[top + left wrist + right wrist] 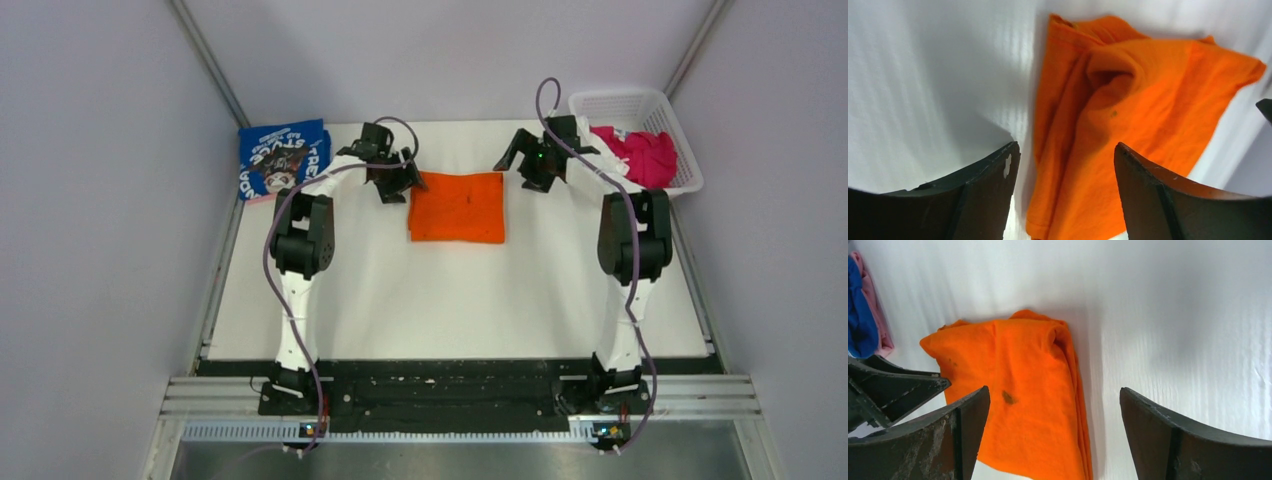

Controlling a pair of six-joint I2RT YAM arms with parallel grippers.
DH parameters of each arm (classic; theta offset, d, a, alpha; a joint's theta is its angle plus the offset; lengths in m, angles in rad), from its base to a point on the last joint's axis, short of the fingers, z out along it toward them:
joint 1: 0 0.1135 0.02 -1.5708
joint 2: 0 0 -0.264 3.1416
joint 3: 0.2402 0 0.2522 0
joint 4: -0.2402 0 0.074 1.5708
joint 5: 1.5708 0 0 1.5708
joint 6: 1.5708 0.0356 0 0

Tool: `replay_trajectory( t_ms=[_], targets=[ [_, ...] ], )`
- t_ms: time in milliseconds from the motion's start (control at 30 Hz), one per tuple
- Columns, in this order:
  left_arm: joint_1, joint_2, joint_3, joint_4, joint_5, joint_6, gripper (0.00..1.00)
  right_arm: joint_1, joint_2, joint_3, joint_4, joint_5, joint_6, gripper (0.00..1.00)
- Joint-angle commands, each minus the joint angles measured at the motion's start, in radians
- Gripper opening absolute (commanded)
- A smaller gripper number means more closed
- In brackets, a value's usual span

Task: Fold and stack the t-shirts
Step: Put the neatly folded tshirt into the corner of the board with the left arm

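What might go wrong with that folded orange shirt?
The orange shirt lies in loose layers; the open left claw may pinch only the top one, so the fold could fall open when lifted. The blue shirt sits on the table at its far corner; stacking there might nudge it off.

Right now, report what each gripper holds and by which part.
Nothing is held. The left gripper is open above the left edge of the folded orange t-shirt, not closed on it. The right gripper is open near its right edge.
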Motion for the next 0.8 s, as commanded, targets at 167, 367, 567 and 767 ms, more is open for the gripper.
replay_trajectory(
  t_ms=[167, 367, 567, 767],
  targets=[
    [-0.075, -0.022, -0.052, -0.119, -0.07, 0.105, 0.58, -0.041, -0.276, -0.153, -0.008, 0.098, -0.05, 0.99],
    [-0.153, 0.094, 0.138, -0.242, -0.278, 0.102, 0.35, -0.063, -0.352, -0.239, 0.0, 0.117, -0.064, 0.99],
    [-0.169, 0.169, 0.316, -0.349, -0.399, 0.114, 0.0, -0.09, -0.432, -0.311, -0.007, 0.161, -0.094, 0.99],
    [-0.154, 0.022, 0.276, -0.267, -0.759, 0.302, 0.0, -0.106, -0.511, -0.364, -0.007, 0.275, -0.157, 0.99]
  ],
)
